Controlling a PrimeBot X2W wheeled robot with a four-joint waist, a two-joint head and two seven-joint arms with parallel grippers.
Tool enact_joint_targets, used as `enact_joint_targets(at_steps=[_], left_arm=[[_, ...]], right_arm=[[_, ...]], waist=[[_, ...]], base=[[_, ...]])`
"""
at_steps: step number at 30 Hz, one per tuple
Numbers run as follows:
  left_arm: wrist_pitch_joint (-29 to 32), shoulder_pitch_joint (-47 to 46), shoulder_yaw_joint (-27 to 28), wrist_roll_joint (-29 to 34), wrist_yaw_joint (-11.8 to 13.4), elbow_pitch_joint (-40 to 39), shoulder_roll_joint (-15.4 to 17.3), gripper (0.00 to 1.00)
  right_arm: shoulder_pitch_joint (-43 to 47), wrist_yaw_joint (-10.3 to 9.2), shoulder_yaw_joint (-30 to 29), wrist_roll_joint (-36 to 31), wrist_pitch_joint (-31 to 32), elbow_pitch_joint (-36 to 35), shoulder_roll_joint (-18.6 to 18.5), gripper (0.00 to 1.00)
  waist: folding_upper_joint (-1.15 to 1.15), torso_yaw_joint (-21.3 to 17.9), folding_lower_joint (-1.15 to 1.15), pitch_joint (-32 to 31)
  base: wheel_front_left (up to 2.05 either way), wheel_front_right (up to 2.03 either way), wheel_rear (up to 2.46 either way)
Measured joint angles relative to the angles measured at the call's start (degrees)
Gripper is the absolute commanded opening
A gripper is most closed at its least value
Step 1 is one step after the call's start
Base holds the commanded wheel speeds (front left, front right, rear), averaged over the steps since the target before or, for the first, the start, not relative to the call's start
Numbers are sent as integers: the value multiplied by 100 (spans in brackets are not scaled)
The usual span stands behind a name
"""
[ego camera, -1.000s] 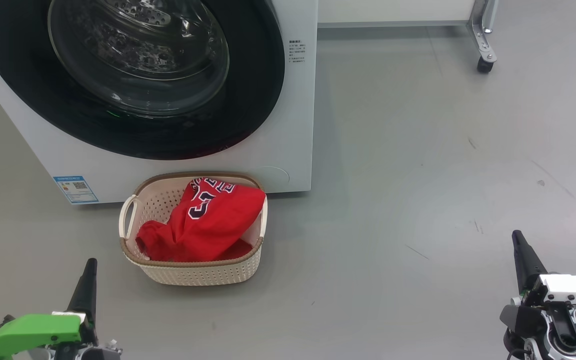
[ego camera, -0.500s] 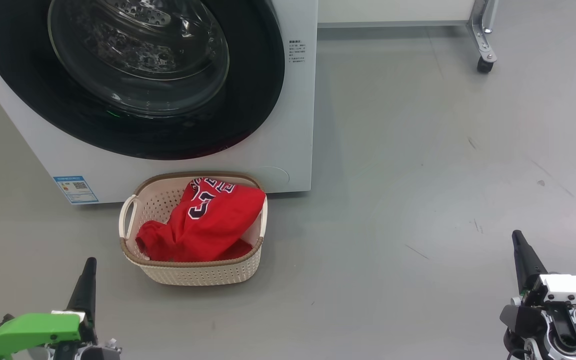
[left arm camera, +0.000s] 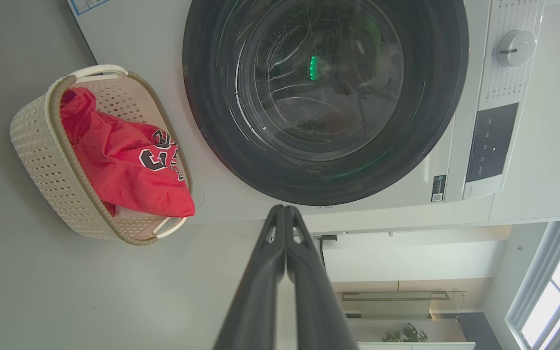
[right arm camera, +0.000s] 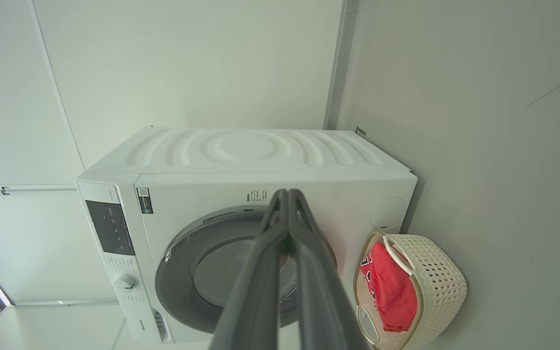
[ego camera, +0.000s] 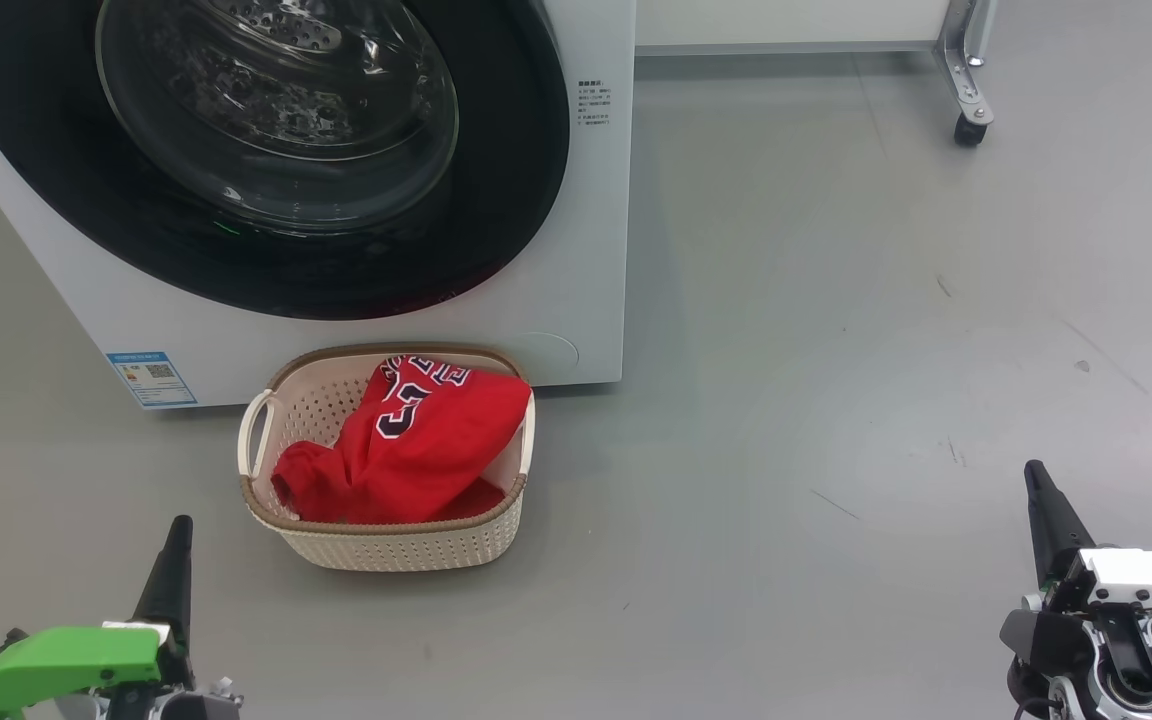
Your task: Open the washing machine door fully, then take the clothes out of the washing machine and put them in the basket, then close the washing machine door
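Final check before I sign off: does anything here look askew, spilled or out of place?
Only a small thing: the red jersey is heaped toward one end of the basket and laps over its rim. The washer door looks shut; nothing spilled.

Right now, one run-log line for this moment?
washing machine door: shut | red jersey: in basket | left gripper: jaws shut, empty | right gripper: jaws shut, empty
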Motion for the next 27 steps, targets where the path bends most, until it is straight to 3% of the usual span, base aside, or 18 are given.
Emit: enact_joint_targets(at_steps=[27], left_arm=[[42, -3, 18, 0, 0, 9, -1, 0]], right_arm=[[0, 0, -7, 0, 1, 0, 0, 0]], waist=[[0, 1, 0, 0]], base=[[0, 0, 0]])
